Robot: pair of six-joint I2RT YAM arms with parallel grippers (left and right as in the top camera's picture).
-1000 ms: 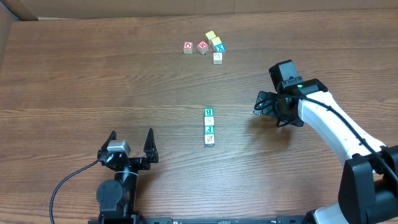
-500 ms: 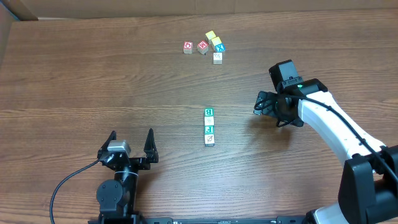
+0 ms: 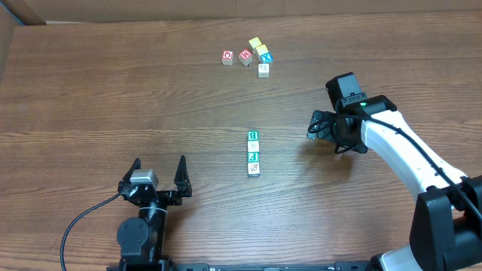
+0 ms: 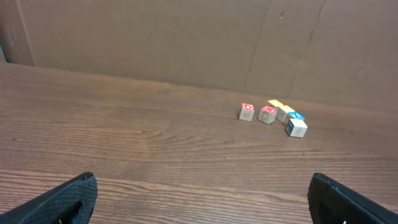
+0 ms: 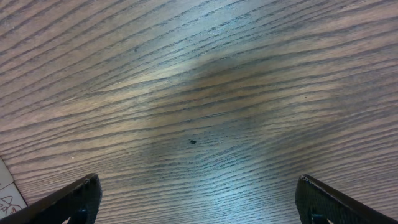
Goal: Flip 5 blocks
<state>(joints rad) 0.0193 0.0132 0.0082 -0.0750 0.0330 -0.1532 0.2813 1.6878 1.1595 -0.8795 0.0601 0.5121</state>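
A wooden table seen from above, with two robot arms and ten tiny alphabet blocks. A neat row of four blocks, green-lettered and pale, lies mid-table and serves as the landmark here. Well beyond the row, toward the far edge, sits a loose cluster of six blocks with red, yellow and teal faces. The right gripper hovers low, near the row on its right side, fingers spread wide and grasping nothing; its wrist camera shows bare wood and a corner of the row's end block. The left gripper rests well to the row's left and nearer the robot, also released and empty. No block is being touched. Which blocks are already flipped cannot be told; the tidy row may be finished work, the cluster likely remaining.
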